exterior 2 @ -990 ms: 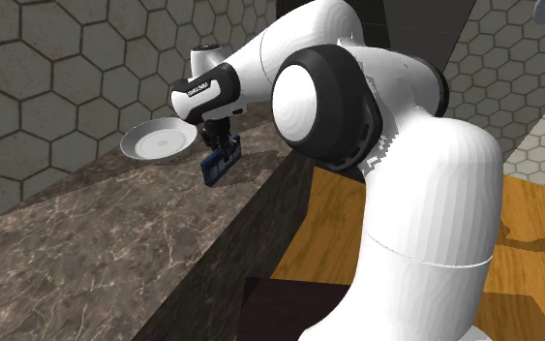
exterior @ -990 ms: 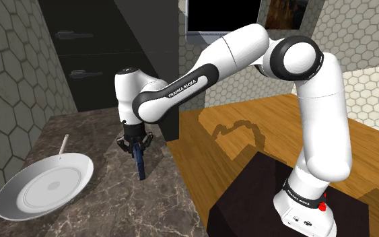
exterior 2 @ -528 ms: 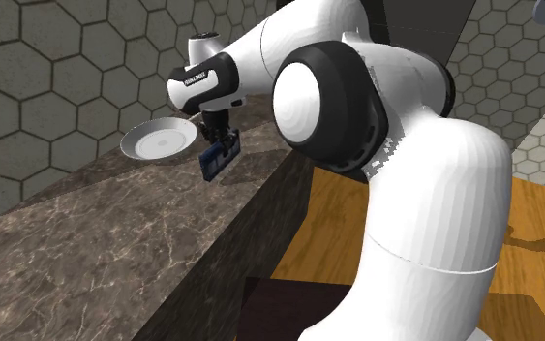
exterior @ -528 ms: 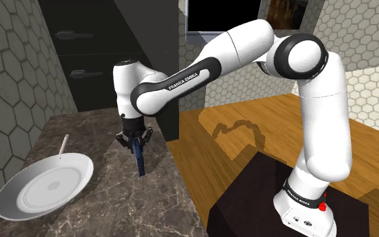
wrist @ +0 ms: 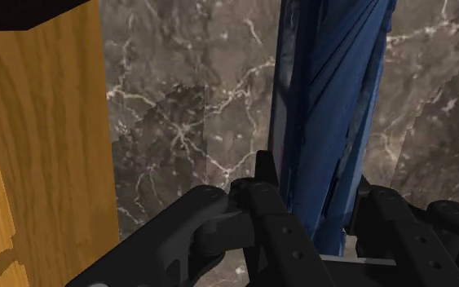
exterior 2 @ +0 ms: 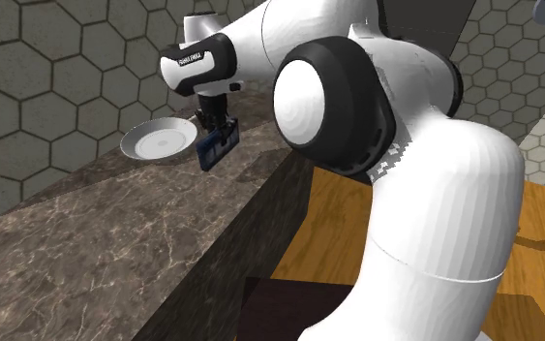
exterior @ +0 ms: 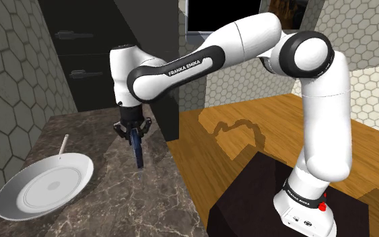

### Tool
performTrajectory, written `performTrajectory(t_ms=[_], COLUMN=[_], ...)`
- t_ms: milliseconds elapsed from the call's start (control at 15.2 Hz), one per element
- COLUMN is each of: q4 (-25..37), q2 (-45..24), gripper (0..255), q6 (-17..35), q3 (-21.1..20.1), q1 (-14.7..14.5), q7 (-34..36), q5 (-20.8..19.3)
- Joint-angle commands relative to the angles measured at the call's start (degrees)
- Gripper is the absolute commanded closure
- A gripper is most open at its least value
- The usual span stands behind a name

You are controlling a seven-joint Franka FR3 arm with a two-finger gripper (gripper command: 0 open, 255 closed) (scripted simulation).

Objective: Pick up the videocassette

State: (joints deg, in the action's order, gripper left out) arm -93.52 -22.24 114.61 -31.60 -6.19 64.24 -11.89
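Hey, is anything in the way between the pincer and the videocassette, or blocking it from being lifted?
Nothing visible. The pincer is shut on the blue videocassette, which hangs edge-down over the marble counter. The white plate lies apart, toward the shoulder view's left.

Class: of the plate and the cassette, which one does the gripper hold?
The blue cassette: it hangs from the gripper, clasped between its fingers. The white plate lies flat on the counter, apart from the gripper.
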Motion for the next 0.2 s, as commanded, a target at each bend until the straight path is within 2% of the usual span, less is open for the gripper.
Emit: performTrajectory(t_ms=[0,132], q4=[0.92,1.00], q2=[0.47,0.50], gripper=[255,255], q6=[-1.31,-1.42], q3=[-0.16,-0.17], q1=[0.04,0.04], q7=[-0.19,-0.20], q5=[0.32,0.34])
